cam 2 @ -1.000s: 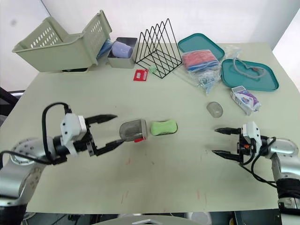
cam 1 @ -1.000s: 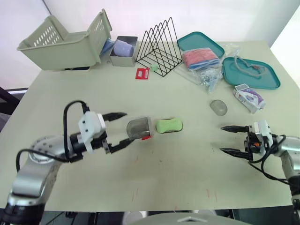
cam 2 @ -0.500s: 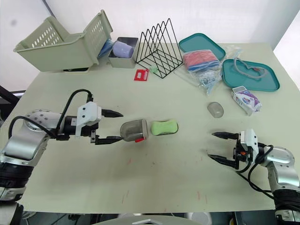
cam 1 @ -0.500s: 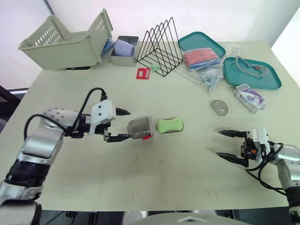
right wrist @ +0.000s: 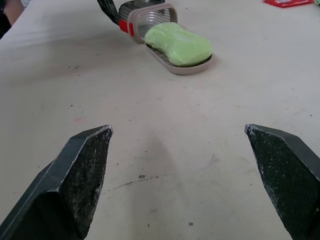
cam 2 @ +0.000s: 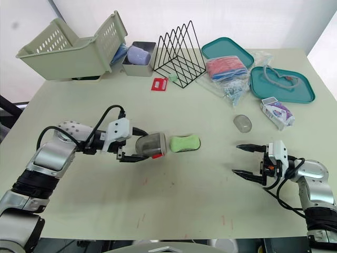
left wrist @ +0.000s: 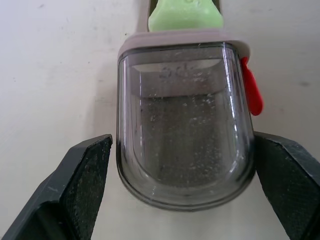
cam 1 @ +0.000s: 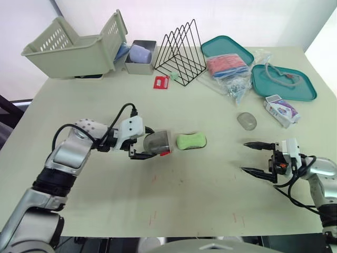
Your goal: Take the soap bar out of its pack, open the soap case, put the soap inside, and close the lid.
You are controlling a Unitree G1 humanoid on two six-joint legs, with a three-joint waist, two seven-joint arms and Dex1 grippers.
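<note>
Left end effector (left wrist: 179, 167) open, straddling smoky clear plastic lid (left wrist: 182, 115); uneven push could spill the green soap bar (cam 1: 190, 140)

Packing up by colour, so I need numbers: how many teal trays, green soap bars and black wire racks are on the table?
Teal trays: 2
Green soap bar: 1
Black wire rack: 1
Total: 4

A pale greenish-cream worktop (cam 1: 200, 205) spans the scene, matt and scuffed with a few faint red marks. Behind its far edge rises a plain white wall (cam 1: 253, 16), brightly lit. A dark shape (cam 1: 6, 108) shows beyond the worktop's left edge.
</note>
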